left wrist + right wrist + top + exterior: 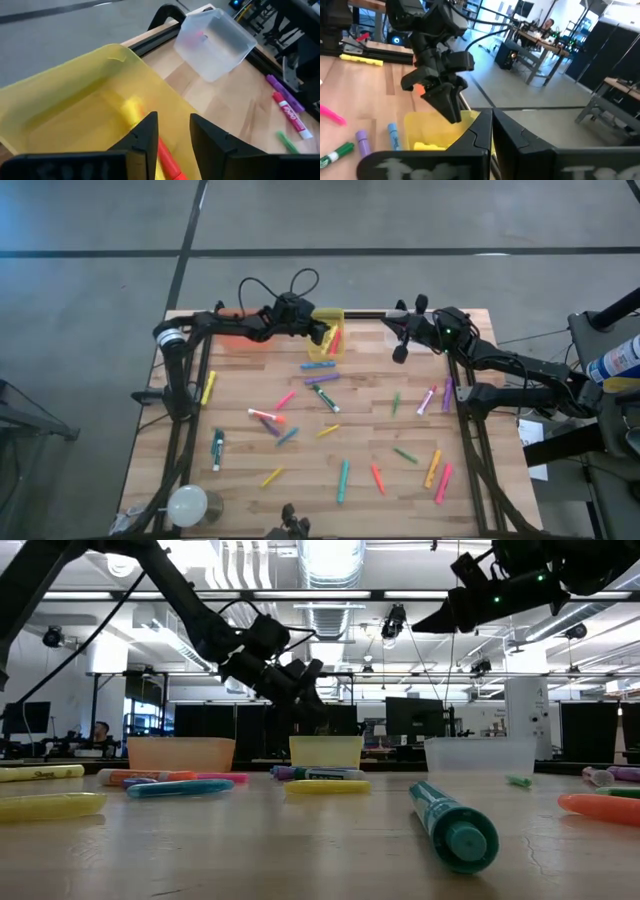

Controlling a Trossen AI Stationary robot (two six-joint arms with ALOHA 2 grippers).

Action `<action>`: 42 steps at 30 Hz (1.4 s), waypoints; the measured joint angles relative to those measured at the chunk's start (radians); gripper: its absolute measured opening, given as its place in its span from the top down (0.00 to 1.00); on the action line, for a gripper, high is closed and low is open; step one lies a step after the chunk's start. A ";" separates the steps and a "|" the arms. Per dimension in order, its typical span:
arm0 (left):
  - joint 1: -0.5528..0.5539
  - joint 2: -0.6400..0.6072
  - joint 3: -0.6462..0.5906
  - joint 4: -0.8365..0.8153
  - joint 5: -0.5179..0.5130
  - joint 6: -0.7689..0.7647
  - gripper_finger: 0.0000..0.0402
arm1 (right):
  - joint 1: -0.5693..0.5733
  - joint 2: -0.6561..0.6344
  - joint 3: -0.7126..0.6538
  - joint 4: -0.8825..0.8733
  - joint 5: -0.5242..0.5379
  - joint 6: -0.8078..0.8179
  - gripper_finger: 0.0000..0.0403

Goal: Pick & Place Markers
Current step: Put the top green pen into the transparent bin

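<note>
Two markers [150, 135], yellow and red, are seen inside the yellow bin [328, 340] at the worktop's far edge under the spread left claw [320, 333], so another pickup is judged next.

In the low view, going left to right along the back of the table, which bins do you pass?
Orange bin → yellow bin → clear bin.

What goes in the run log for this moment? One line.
left gripper: open over yellow bin | red marker: in bin | right gripper: shut, waiting
</note>
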 joint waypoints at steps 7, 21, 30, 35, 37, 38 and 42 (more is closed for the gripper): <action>-0.009 -0.097 -0.040 -0.029 0.055 0.121 0.80 | 0.031 -0.008 0.011 -0.095 0.025 0.107 0.98; -0.098 -0.382 -0.594 0.607 0.076 0.197 0.88 | 0.405 -0.021 0.025 -0.677 0.320 0.524 0.97; -0.098 -0.417 -0.751 0.836 0.023 0.201 0.88 | 0.498 0.064 -0.015 -0.871 0.378 1.155 0.80; -0.101 -0.413 -0.752 0.833 0.021 0.181 0.88 | 0.492 0.191 -0.015 -0.874 0.333 1.295 0.70; -0.102 -0.413 -0.753 0.830 0.021 0.178 0.88 | 0.478 0.245 -0.009 -0.859 0.294 1.313 0.67; -0.102 -0.411 -0.753 0.830 0.021 0.178 0.88 | 0.470 0.267 -0.005 -0.844 0.263 1.324 0.66; -0.102 -0.408 -0.753 0.820 0.021 0.181 0.88 | 0.453 0.361 0.006 -0.826 0.163 1.365 0.66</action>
